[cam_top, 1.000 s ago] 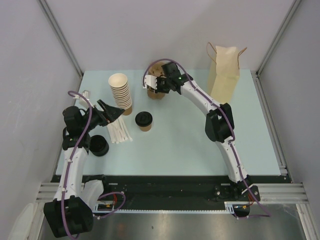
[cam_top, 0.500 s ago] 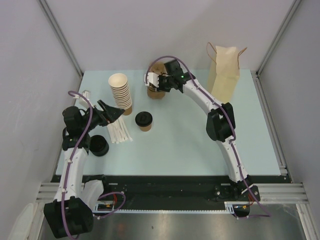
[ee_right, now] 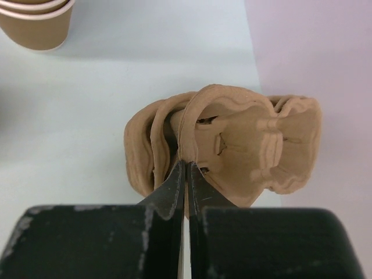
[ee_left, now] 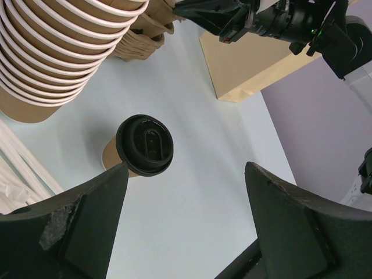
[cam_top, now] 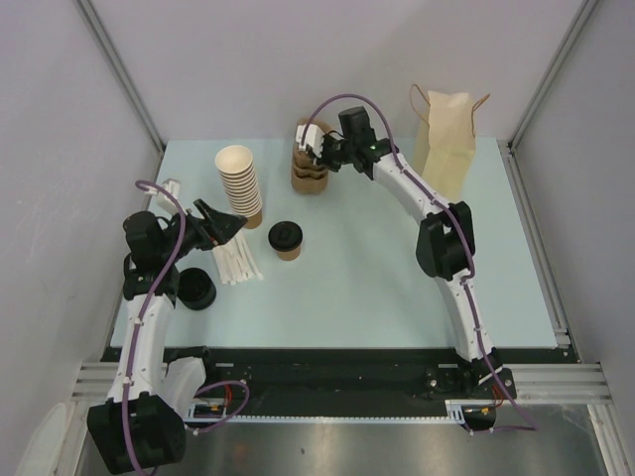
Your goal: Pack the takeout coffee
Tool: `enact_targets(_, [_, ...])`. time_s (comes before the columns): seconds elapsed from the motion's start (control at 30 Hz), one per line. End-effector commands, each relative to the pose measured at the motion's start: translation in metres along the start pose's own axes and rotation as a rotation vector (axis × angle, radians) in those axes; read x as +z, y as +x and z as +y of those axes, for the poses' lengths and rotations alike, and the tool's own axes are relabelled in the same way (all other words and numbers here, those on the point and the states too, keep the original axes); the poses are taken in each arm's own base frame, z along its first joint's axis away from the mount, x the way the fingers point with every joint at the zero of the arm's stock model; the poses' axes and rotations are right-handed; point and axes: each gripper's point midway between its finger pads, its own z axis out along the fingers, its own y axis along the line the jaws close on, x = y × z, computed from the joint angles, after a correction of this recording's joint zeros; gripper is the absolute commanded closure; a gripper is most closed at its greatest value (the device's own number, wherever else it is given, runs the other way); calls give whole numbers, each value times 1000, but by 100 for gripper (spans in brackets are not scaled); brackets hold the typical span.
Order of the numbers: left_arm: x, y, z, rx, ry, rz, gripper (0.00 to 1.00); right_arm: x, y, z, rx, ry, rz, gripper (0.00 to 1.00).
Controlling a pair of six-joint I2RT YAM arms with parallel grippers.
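The takeout coffee (cam_top: 286,239), a brown cup with a black lid (ee_left: 144,145), stands upright on the table left of centre. My left gripper (cam_top: 230,224) hovers just left of it, open and empty (ee_left: 187,168), with the cup ahead of its left finger. My right gripper (cam_top: 319,149) is at the back of the table, shut (ee_right: 187,164) on the rim of a brown pulp cup carrier (ee_right: 250,145). That carrier (cam_top: 306,132) hangs tilted above the stack of carriers (cam_top: 309,177).
A tall stack of lidless cups (cam_top: 239,181) stands behind the coffee. A tan paper bag (cam_top: 444,139) stands upright at the back right. White wrapped straws (cam_top: 238,263) and a pile of black lids (cam_top: 196,288) lie by the left arm.
My right gripper has risen and drawn back from the carrier stack, lifting one carrier with it. The left arm and the coffee have not moved.
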Motion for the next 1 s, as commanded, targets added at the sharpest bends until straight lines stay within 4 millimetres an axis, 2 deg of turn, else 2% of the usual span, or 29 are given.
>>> enact_targets(0.0, [-4,-19,-14,75,35,-43,13,-28,-51,-35,-126,110,-99,100])
enact_targets(0.07, [-4,-19,-14,74,33,-43,13,-31,-57,-41,-154,138,-108,100])
enact_targets(0.1, [-4,-19,-14,78,34,-45,13,-30,-54,-39,-157,140,-105,100])
enact_targets(0.13, [-4,-18,-14,76,33,-42,13,-34,-62,-45,-181,165,-125,100])
enact_targets(0.33, [-5,-20,-15,80,35,-46,13,-36,-69,-52,-246,222,-128,100])
enact_targets(0.43, [-6,-20,-16,84,37,-47,13,-42,-82,-57,-306,274,-155,100])
enact_targets(0.53, [-7,-20,-16,90,35,-50,13,-41,-84,-53,-352,290,-149,100])
enact_targets(0.57, [-7,-20,-17,89,36,-51,13,-38,-77,-48,-360,285,-133,100])
enact_targets(0.6, [-6,-20,-17,91,38,-48,13,-43,-87,-53,-400,327,-153,100])
enact_targets(0.67, [-7,-21,-18,93,36,-51,13,-39,-77,-48,-438,332,-126,100])
enact_targets(0.73, [-7,-20,-17,94,36,-51,13,-43,-86,-53,-493,383,-138,100])
enact_targets(0.97, [-7,-20,-16,98,33,-50,13,-51,-90,-57,-581,496,-145,100])
